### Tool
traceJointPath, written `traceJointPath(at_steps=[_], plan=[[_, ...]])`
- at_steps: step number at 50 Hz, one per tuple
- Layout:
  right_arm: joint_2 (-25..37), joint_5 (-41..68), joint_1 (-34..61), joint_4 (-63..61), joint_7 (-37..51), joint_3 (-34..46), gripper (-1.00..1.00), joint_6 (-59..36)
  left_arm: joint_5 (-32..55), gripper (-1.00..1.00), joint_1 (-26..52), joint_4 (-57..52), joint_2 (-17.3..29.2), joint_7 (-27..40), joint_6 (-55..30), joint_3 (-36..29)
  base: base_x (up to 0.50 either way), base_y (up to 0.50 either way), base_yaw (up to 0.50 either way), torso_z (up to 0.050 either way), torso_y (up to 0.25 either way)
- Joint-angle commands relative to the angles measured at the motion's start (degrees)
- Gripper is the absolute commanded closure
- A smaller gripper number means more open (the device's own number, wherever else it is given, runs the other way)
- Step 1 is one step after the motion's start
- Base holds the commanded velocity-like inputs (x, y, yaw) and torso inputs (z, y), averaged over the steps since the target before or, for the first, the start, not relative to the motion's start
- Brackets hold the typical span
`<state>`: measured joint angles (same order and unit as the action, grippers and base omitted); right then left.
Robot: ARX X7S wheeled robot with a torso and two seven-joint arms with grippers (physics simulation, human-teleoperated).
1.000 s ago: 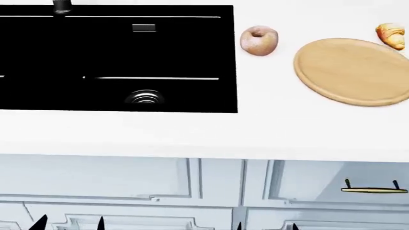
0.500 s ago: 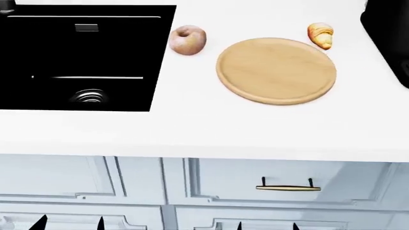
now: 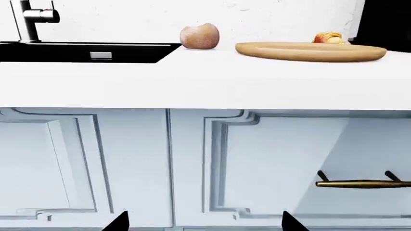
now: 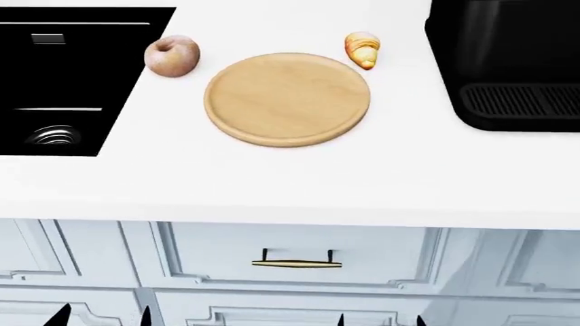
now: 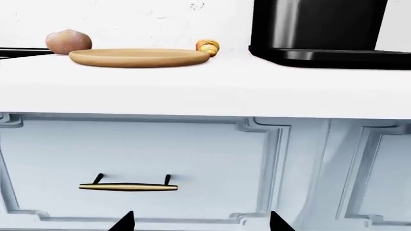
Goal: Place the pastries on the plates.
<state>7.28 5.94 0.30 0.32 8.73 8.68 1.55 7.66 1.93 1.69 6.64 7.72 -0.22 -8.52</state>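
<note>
The golden-yellow ridged croissant [image 4: 363, 49] lies on the white tabletop [image 4: 299, 183] just beside the far rim of the light tan round wooden plate [image 4: 287, 99], and the pinkish-tan dimpled round apple [image 4: 171, 56] sits between that plate and the black sink [image 4: 54, 81]. I judge the round one likely to roll into the sink if I nudge it carelessly. No white plate is in sight.

My left gripper [image 3: 202, 224] and right gripper [image 5: 200, 220] hang low before the cabinet doors, fingertips well apart, holding and touching nothing.
</note>
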Motion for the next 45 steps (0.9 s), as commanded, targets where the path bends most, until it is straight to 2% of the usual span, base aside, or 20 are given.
traceJointPath(at_steps=[1,8,17,18,24,45], plan=[[0.32,0.00,-0.04,-0.49,1.14,0.62,-1.00,-0.12,0.42,-1.00,0.42,-0.01,0.40,0.77,-0.21,-0.69,0.00,0.00,0.00,0.000,0.000],[0.57,0.01,0.02,-0.36,1.61,1.03,-1.00,-0.30,0.65,-1.00,0.26,-0.11,1.12,1.48,-1.45,-0.66,0.00,0.00,0.00,0.000,0.000],[0.88,-0.07,-0.32,-1.39,3.01,1.00,-1.00,-1.03,0.48,-1.00,-0.09,-1.00,1.24,2.32,1.40,-0.62,0.00,0.00,0.00,0.000,0.000],[0.92,-0.03,-0.37,-1.45,3.11,1.00,-1.00,-0.98,0.68,-1.00,-0.46,-1.03,1.10,1.95,4.41,-0.52,0.00,0.00,0.00,0.038,0.000],[1.16,0.05,-0.25,-1.12,3.31,1.27,-1.00,-0.64,-1.91,-1.00,0.23,0.36,1.58,3.14,3.95,-1.86,0.00,0.00,0.00,0.050,0.000],[1.94,-0.72,0.14,-1.01,4.37,2.82,-1.00,-1.22,-1.12,-1.00,0.39,0.57,2.13,3.46,4.52,-2.98,0.00,0.00,0.00,0.050,0.000]])
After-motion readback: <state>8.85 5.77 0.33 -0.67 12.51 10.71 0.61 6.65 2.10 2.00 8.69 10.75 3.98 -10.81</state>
